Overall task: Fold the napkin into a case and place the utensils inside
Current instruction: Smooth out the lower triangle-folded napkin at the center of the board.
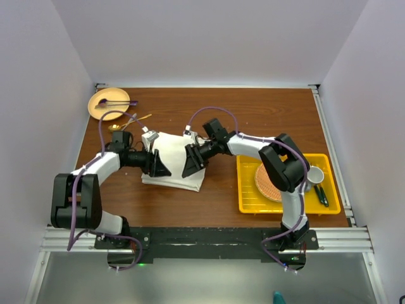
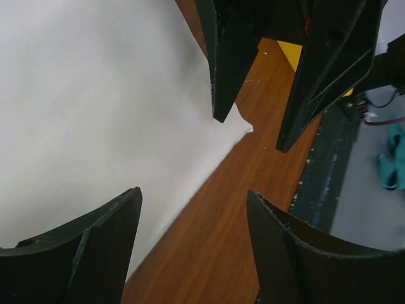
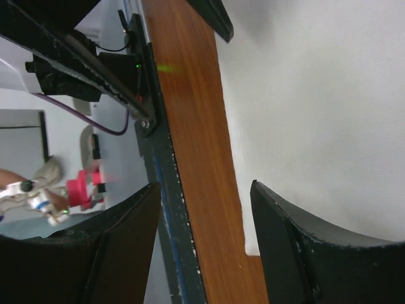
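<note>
You have the big brown table. In the middle of it lies the white napkin, flat, right under both grippers. The left gripper hangs over its left side. The right gripper hangs over its right side. Their tips face each other. Both have their jaws wide apart and hold nothing. The little gold utensils lie well away, far and to the left, near the tan plate. Your left arm is nearer to them, so I think it should fetch them.
</note>
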You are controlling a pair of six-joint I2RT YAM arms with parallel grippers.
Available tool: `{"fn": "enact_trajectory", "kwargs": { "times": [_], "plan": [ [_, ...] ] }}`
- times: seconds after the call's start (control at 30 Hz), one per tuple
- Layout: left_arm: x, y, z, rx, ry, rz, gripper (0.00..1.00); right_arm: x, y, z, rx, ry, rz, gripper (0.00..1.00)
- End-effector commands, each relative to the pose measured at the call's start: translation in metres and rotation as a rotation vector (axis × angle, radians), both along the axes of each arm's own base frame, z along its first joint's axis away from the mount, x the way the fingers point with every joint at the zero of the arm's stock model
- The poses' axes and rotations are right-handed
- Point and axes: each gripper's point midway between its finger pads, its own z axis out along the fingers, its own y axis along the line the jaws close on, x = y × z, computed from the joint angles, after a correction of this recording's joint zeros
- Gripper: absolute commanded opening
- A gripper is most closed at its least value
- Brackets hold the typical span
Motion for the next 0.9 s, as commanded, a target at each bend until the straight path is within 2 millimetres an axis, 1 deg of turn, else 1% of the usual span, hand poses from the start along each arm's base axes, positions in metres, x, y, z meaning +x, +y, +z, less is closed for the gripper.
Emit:
{"fn": "enact_trajectory", "kwargs": {
  "times": [0.0, 0.03, 0.07, 0.1, 0.13, 0.17, 0.2, 0.23, 0.27, 0.3, 0.33, 0.4, 0.43, 0.53, 0.57, 0.63, 0.67, 0.7, 0.73, 0.77, 0.8, 0.83, 0.87],
  "plan": [
    [0.007, -0.016, 0.007, -0.195, 0.201, 0.113, 0.68, -0.019, 0.004, -0.018, 0.001, 0.159, 0.016, 0.63],
    [0.009, -0.011, -0.006, -0.21, 0.27, 0.142, 0.67, -0.023, 0.001, -0.035, -0.03, 0.197, 0.016, 0.63],
    [0.009, -0.009, -0.013, -0.212, 0.301, 0.157, 0.64, -0.026, -0.004, -0.045, -0.057, 0.205, 0.022, 0.63],
    [0.012, -0.002, -0.02, -0.212, 0.33, 0.189, 0.63, -0.028, -0.007, -0.053, -0.079, 0.214, 0.018, 0.63],
    [0.011, 0.003, -0.037, -0.203, 0.397, 0.222, 0.62, -0.029, -0.009, -0.061, -0.091, 0.221, 0.016, 0.63],
    [0.013, 0.008, -0.043, -0.208, 0.434, 0.239, 0.59, -0.031, -0.012, -0.071, -0.108, 0.235, 0.014, 0.62],
    [0.014, 0.015, -0.05, -0.225, 0.469, 0.264, 0.58, -0.034, -0.014, -0.079, -0.126, 0.248, 0.01, 0.62],
    [0.013, 0.019, -0.063, -0.237, 0.543, 0.276, 0.57, -0.034, -0.014, -0.083, -0.132, 0.257, 0.008, 0.61],
    [0.013, 0.022, -0.068, -0.248, 0.571, 0.282, 0.54, -0.035, -0.016, -0.091, -0.148, 0.272, 0.007, 0.61],
    [0.009, 0.026, -0.08, -0.262, 0.616, 0.287, 0.52, -0.033, -0.017, -0.097, -0.164, 0.263, -0.002, 0.61],
    [0.009, 0.028, -0.083, -0.267, 0.647, 0.287, 0.49, -0.034, -0.018, -0.1, -0.174, 0.268, -0.004, 0.61],
    [0.004, 0.029, -0.091, -0.261, 0.656, 0.252, 0.48, -0.032, -0.022, -0.111, -0.208, 0.276, -0.017, 0.61],
    [0.003, 0.03, -0.093, -0.255, 0.653, 0.24, 0.48, -0.031, -0.023, -0.112, -0.212, 0.265, -0.017, 0.61],
    [0.003, 0.034, -0.093, -0.244, 0.62, 0.227, 0.47, -0.026, -0.026, -0.102, -0.208, 0.197, -0.014, 0.61],
    [0.006, 0.038, -0.09, -0.247, 0.599, 0.232, 0.48, -0.026, -0.025, -0.09, -0.191, 0.171, -0.012, 0.61],
    [0.015, 0.04, -0.079, -0.242, 0.535, 0.222, 0.49, -0.027, -0.025, -0.075, -0.162, 0.142, 0.008, 0.61],
    [0.02, 0.039, -0.068, -0.24, 0.453, 0.183, 0.49, -0.027, -0.022, -0.063, -0.138, 0.114, 0.022, 0.61],
    [0.025, 0.04, -0.058, -0.233, 0.426, 0.167, 0.5, -0.025, -0.022, -0.047, -0.115, 0.076, 0.034, 0.61],
    [0.028, 0.04, -0.051, -0.224, 0.39, 0.15, 0.51, -0.024, -0.02, -0.035, -0.093, 0.055, 0.045, 0.61],
    [0.032, 0.039, -0.042, -0.197, 0.3, 0.106, 0.52, -0.016, -0.015, -0.022, -0.07, 0.018, 0.051, 0.61],
    [0.032, 0.039, -0.032, -0.186, 0.287, 0.083, 0.52, -0.017, -0.017, -0.014, -0.073, 0.001, 0.066, 0.61],
    [0.031, 0.038, -0.026, -0.177, 0.258, 0.063, 0.53, -0.014, -0.016, -0.01, -0.076, -0.013, 0.067, 0.61],
    [0.032, 0.038, -0.016, -0.167, 0.207, 0.044, 0.54, -0.007, -0.013, -0.003, -0.072, -0.037, 0.061, 0.6]
  ]
}}
